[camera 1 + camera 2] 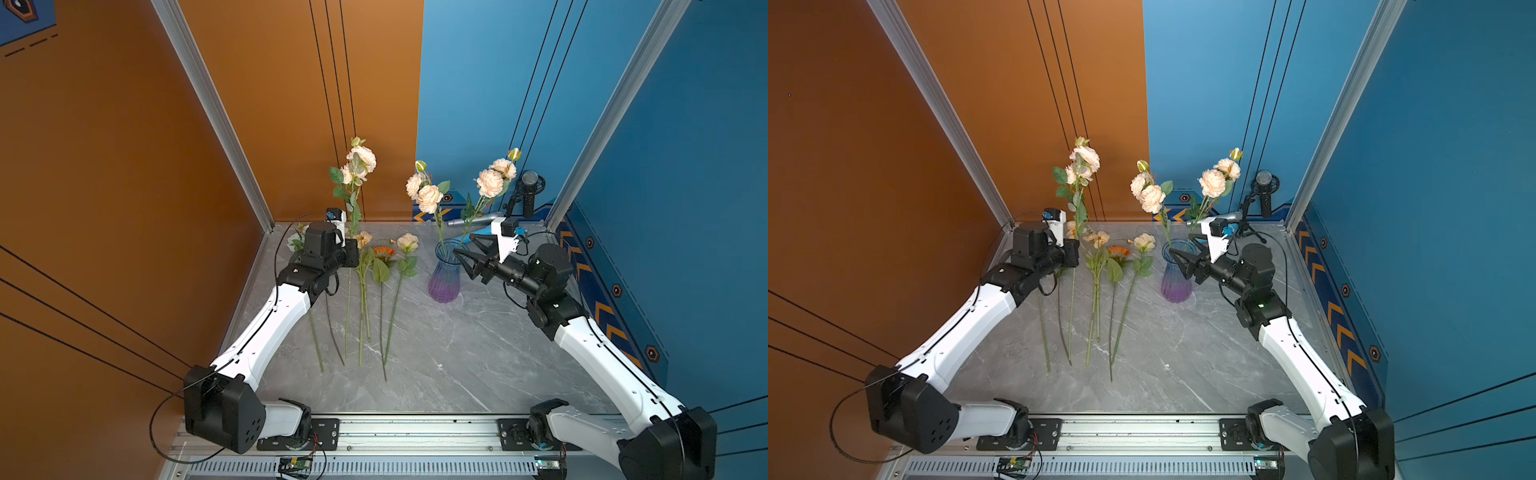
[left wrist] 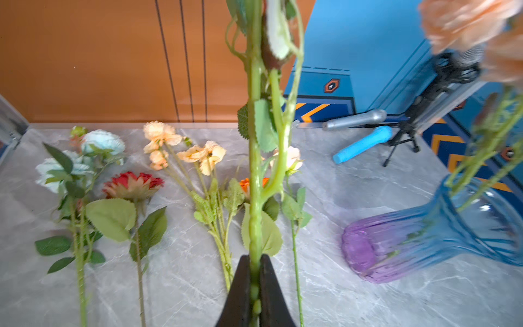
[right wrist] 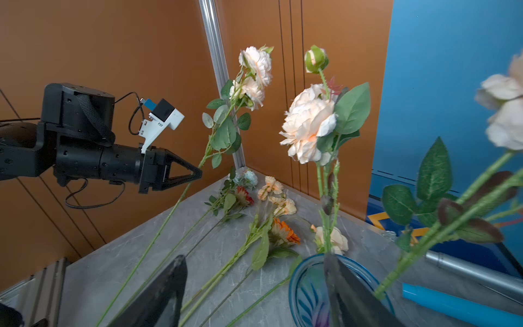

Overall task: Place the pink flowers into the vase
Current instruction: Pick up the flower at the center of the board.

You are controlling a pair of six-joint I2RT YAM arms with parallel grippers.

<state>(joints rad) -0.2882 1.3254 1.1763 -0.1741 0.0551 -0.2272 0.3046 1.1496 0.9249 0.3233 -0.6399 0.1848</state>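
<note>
The left claw [image 3: 198, 173], left of centre, was clamped mid-stem on a pink flower [image 1: 360, 160] — its long tail hung over the loose flowers [image 1: 383, 252] and might snag them. Right of centre, the vase [image 1: 444, 276] held two pink flowers [image 1: 428, 197]; the right claw [image 1: 462, 264] gaped beside its rim, so a knock could tip it.

The vase [image 1: 444, 274] is ribbed clear glass, blue at the rim fading to purple at the base; the pink flowers [image 1: 429, 198] are pale peach-pink with green stems and leaves; near the vase lies an orange daisy [image 1: 384, 252]; the table [image 1: 436, 353] is grey marble, veined white; behind the vase an orange wall [image 1: 270, 104] meets a blue wall [image 1: 478, 83].
</note>
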